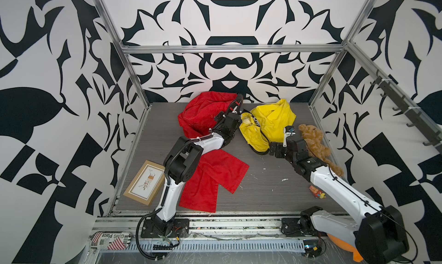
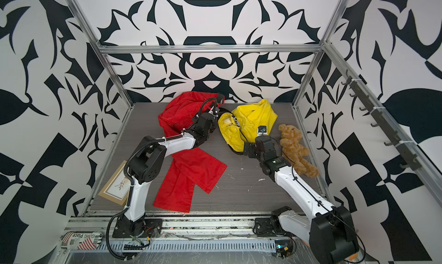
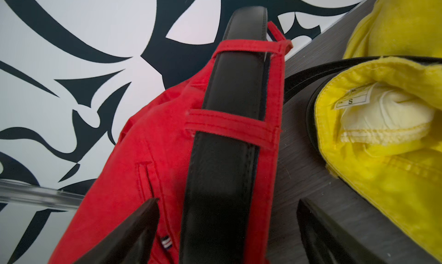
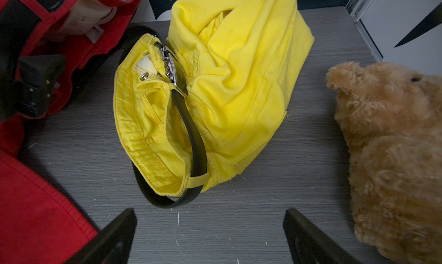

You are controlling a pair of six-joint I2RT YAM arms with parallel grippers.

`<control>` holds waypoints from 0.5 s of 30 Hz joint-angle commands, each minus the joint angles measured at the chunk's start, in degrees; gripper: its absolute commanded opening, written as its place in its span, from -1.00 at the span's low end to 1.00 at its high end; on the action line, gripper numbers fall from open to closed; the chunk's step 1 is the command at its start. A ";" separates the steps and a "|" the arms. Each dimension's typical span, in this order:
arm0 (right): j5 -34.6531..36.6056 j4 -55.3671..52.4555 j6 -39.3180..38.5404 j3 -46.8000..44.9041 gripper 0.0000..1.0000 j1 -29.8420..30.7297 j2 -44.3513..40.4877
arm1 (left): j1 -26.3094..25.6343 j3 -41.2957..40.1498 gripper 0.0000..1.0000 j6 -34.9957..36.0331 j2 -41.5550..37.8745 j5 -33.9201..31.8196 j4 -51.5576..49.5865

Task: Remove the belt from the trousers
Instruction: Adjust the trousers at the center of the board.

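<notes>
So, table point(image 1: 275, 186): a grey wood-grain top inside a black-and-white patterned enclosure, flecked with pale crumbs.
Red trousers point(image 1: 208, 114): the waist end is bunched high against the back wall; the legs lie flat toward the front edge, partly under the left arm.
Black belt point(image 3: 229, 88): threaded along the red waistband — two red belt loops point(image 3: 229, 125) cross over it in the left wrist view, and its far end curves out of sight.
Left gripper point(image 3: 227, 200): at the red waistband with jaws apart. One finger point(image 3: 134, 227) is over red cloth and the other over bare table. The belt and the waistband edge lie between them, and no pinch on the belt shows.
Yellow trousers point(image 4: 239, 83): crumpled in a heap just beside the red pair's waist, with a tag reading S inside the waistband.
Second belt point(image 4: 191, 131): black and narrow, looped round the yellow waistband and passing through a yellow loop at its near bend. Its silver buckle point(image 4: 168, 64) sits by the fly.
Right gripper point(image 4: 209, 211): low over bare table in front of the yellow heap, jaws wide with nothing between them — the second belt's bend lies just ahead of the fingertips, apart from them.
Teddy bear point(image 1: 315, 143): brown plush, lying beside the right arm's wrist and near the yellow trousers.
Picture frame point(image 1: 146, 182): flat at the table's front corner, beside the left arm.
Small red-and-yellow item point(image 1: 317, 193): on the table near the right forearm; too small to tell what it is.
</notes>
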 commanded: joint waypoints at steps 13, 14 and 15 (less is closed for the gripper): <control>-13.40 13.45 1.85 6.65 0.99 4.31 14.54 | 3.33 -7.86 -1.00 0.53 -22.44 3.71 -5.45; -14.13 14.34 1.73 8.83 0.99 5.30 17.22 | 3.13 -8.48 -1.00 -0.20 -24.79 4.90 -7.43; -14.80 15.25 1.76 11.09 0.99 6.22 19.78 | 2.88 -9.08 -1.00 -0.92 -27.01 5.50 -9.16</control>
